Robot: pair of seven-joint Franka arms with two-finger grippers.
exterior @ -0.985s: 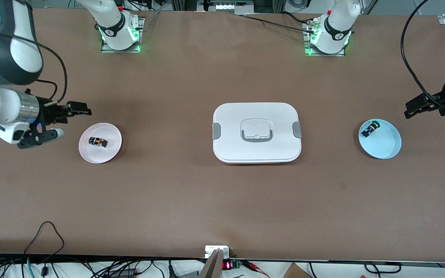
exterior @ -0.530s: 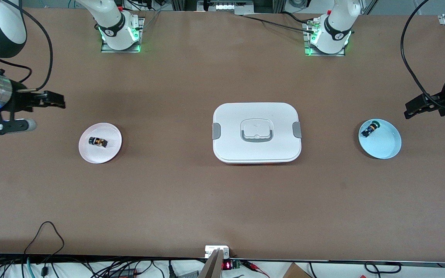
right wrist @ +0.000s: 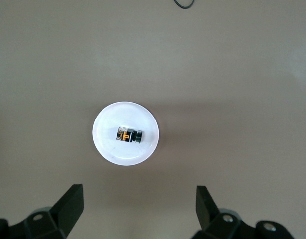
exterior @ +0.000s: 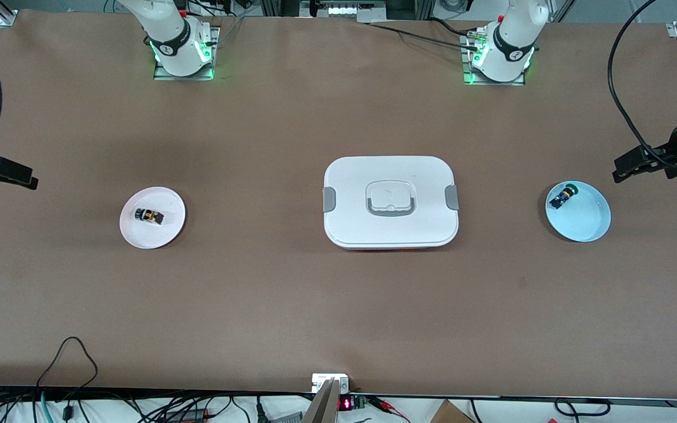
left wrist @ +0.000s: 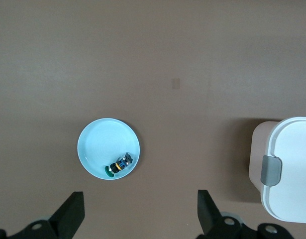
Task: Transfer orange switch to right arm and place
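Observation:
The orange switch (exterior: 149,216) lies on its side on a small white plate (exterior: 165,232) toward the right arm's end of the table. It also shows in the right wrist view (right wrist: 129,135), on the plate (right wrist: 113,149). My right gripper (exterior: 21,176) is open and empty, high over the table's end, well clear of that plate; in its own view (right wrist: 138,209) the jaws stand wide apart. My left gripper (exterior: 623,167) is open and empty, high beside the blue plate, and waits; its own view (left wrist: 140,214) shows the jaws wide apart.
A black-and-blue switch with a green cap (exterior: 563,195) lies on a light blue plate (exterior: 585,223) toward the left arm's end, also in the left wrist view (left wrist: 119,166). A white lidded box (exterior: 390,202) stands at the table's middle.
My right gripper has drawn back from beside the white plate toward its end of the table and risen. The orange switch stays on the plate. The left arm has barely moved.

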